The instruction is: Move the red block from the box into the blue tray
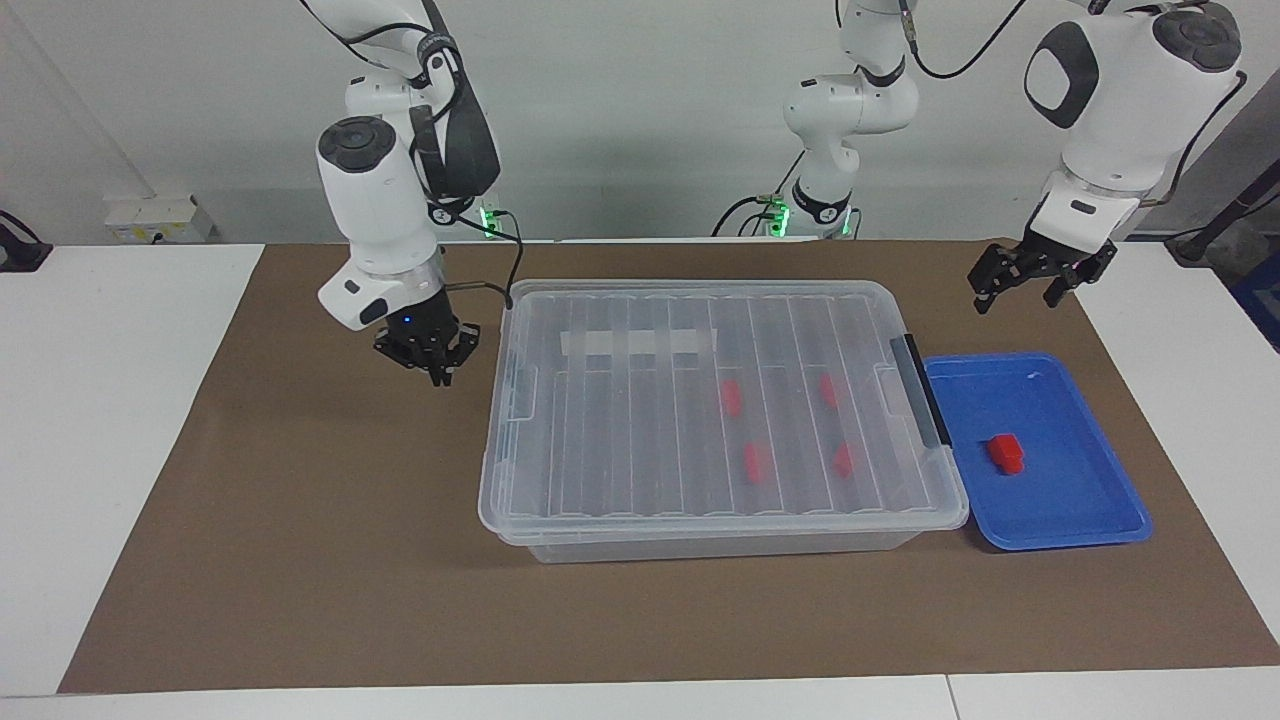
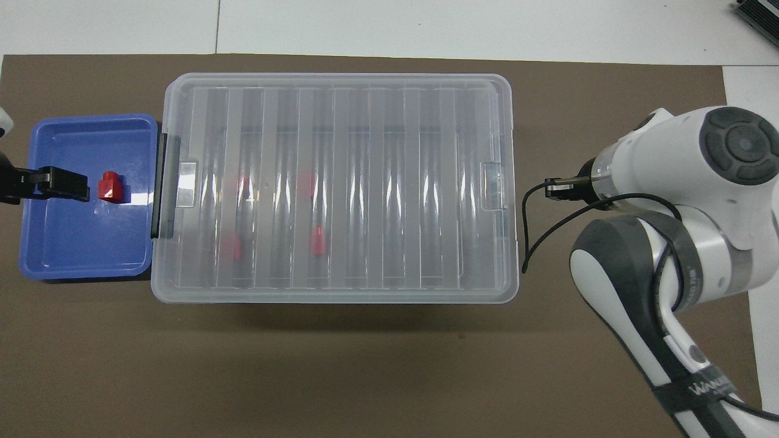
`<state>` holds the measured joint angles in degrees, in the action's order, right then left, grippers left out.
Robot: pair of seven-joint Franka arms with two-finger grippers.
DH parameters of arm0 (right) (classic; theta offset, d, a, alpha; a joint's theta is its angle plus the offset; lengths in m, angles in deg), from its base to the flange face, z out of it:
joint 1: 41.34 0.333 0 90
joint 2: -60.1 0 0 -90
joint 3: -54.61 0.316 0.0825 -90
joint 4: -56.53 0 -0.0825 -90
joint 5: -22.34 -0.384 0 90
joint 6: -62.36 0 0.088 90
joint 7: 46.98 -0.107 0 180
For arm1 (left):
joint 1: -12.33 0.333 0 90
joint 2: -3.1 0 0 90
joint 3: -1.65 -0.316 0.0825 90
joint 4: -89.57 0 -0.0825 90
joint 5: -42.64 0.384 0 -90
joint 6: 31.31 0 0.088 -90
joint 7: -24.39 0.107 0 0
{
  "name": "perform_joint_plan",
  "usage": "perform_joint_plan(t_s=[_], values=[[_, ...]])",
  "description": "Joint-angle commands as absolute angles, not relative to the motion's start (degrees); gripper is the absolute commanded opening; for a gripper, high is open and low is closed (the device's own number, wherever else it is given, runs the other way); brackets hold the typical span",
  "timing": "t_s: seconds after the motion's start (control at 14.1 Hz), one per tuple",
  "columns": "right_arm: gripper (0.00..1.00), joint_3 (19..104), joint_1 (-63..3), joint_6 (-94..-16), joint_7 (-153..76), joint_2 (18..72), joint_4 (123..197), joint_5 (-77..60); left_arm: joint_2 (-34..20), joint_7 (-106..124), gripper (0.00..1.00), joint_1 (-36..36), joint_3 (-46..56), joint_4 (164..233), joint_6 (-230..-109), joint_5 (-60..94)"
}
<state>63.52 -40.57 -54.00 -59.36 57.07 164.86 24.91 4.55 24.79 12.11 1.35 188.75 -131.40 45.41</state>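
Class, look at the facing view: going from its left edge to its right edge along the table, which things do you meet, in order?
Right gripper → clear box → blue tray with one red block in it.
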Motion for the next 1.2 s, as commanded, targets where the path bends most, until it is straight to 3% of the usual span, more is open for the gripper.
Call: perform_joint_plan(t_s=[0.0,0.28,0.71,0.99,1.13], values=[[0.98,63.9,-43.5,-50.9,-61.0,59.9,165.4,23.8,5.7,24.3,1.0,12.4,1.5,189.7,-130.8,45.4],[0.99,63.4,-45.2,-48.4,-60.1,60.2,161.7,23.9,5.7,24.3,1.0,12.4,1.5,189.7,-130.8,45.4],[1.0,63.3,-46.3,-37.9,-60.0,59.9,151.8,23.4,5.7,24.3,1.0,12.4,1.5,189.7,-130.8,45.4],[1.0,63.5,-46.1,-28.1,-60.2,56.9,141.6,23.8,5.7,24.3,1.0,12.4,1.5,189.7,-130.8,45.4],[1.0,63.5,-45.8,-26.8,-60.3,57.7,142.2,23.6,5.7,24.3,1.0,12.4,1.6,189.7,-130.8,45.4]])
